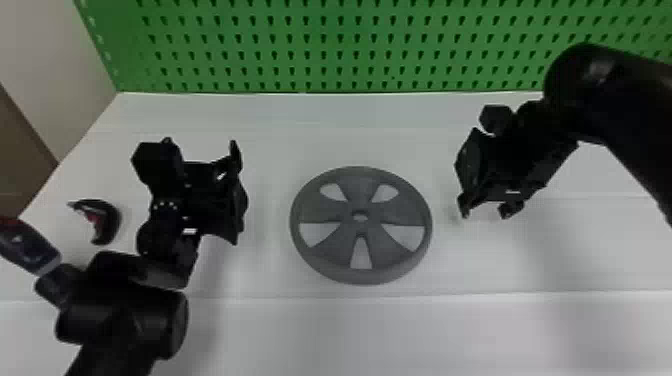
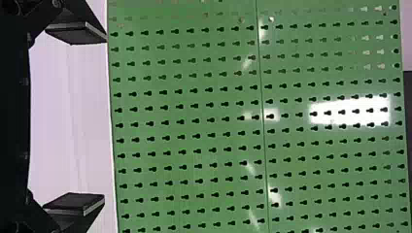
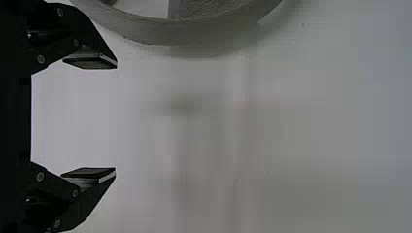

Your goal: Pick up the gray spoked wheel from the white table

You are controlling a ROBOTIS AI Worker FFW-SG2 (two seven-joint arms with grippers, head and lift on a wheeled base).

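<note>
Left gripper (image 2: 104, 119), right gripper (image 3: 116, 117) gaping empty; wheel (image 1: 361, 192) lying flat, possibly sliding if either is bumping it.

The gray spoked wheel (image 1: 344, 216) has five broad spokes, a round rim and a small hole at its hub. It lies flat on the white table (image 1: 280, 125), well apart from the table's far and left edges.

Green pegboard (image 1: 310, 27), upright at the rear, with rows of keyhole-shaped slots and bright reflections. At left, a curved black-and-red object (image 1: 111, 220), type unclear; nearer, an elongated dark-blue object (image 1: 30, 250), red at its end.
</note>
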